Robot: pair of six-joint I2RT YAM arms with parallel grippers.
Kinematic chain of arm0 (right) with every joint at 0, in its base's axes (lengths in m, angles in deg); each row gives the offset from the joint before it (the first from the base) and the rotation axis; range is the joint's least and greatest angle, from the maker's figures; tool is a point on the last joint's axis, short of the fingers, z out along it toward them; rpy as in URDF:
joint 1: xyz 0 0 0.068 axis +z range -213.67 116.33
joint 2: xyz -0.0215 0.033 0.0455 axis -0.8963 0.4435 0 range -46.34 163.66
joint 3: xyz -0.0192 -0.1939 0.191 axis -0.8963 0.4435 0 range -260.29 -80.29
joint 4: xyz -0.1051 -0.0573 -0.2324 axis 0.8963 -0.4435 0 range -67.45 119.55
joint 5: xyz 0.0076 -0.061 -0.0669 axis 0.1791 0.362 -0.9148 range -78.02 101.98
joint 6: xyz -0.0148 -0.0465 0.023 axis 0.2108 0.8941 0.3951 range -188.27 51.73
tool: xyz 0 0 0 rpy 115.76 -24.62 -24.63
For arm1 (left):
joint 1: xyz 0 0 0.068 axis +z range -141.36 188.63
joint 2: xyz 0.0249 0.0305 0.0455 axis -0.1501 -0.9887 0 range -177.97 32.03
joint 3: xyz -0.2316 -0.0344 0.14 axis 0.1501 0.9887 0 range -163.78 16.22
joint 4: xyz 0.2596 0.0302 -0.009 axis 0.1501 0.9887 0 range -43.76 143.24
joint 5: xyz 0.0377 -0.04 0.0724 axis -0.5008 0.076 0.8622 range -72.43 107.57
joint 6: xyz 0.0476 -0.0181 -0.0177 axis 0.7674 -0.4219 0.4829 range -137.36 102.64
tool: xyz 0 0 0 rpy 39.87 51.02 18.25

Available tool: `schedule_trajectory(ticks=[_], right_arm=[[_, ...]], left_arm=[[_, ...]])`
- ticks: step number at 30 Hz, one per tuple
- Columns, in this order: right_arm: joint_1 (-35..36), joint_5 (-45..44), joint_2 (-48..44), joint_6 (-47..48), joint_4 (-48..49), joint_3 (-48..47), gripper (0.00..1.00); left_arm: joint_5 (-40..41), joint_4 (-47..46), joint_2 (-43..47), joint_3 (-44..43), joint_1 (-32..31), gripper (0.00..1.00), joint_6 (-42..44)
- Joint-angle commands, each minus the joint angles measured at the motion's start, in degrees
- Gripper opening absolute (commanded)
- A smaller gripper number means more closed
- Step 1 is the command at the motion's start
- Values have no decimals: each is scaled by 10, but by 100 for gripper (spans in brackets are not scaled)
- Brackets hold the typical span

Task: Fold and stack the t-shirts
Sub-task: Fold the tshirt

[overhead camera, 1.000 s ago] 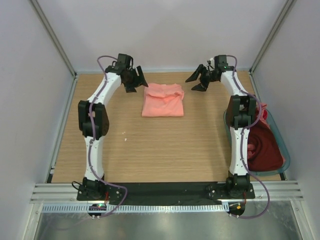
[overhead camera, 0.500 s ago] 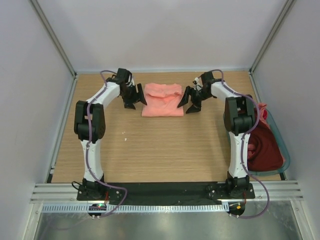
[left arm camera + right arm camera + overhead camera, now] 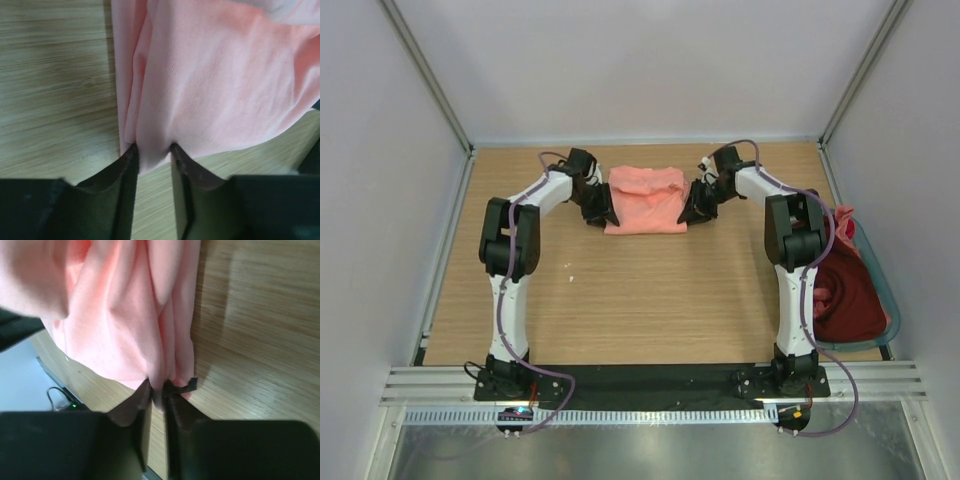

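Observation:
A folded salmon-pink t-shirt (image 3: 645, 200) lies flat at the back middle of the wooden table. My left gripper (image 3: 604, 213) sits at its near left corner. In the left wrist view the pink cloth (image 3: 215, 90) bunches between the two tips of that gripper (image 3: 152, 152), which press it from both sides. My right gripper (image 3: 692, 212) is at the near right corner. In the right wrist view its narrow jaws (image 3: 159, 387) pinch the stacked edge layers of the shirt (image 3: 115, 315). A dark maroon t-shirt (image 3: 845, 290) fills the basket at the right, with a salmon-pink one (image 3: 847, 222) behind it.
The grey-teal plastic basket (image 3: 880, 275) stands at the table's right edge beside the right arm. Bare wooden tabletop (image 3: 620, 290) stretches from the folded shirt to the arm bases. Walls and metal posts enclose the table on three sides.
Both grippers came inward and down from the back corners to the folded shirt's near corners, then their wide jaws closed onto its edges.

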Motion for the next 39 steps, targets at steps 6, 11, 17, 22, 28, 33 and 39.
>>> schedule_trajectory(ticks=[6,11,17,22,28,33,39], right_arm=[[13,13,-60,-6,18,89,7],[22,2,-151,-14,14,231,6],[48,-10,-313,-48,13,378,7],[69,-49,-443,-53,-20,481,45],[69,-124,-496,11,-95,435,67],[69,-131,-453,67,-64,387,68],[69,-130,-367,106,-42,312,67]], left_arm=[[-18,-29,39,93,-13,0,-7],[-4,-27,133,215,-32,0,-42],[14,-28,279,411,-99,7,-124],[32,-6,419,501,-133,58,-179],[101,79,497,437,-132,68,-125],[146,57,475,371,-132,64,-49],[184,24,385,307,-132,64,22]])
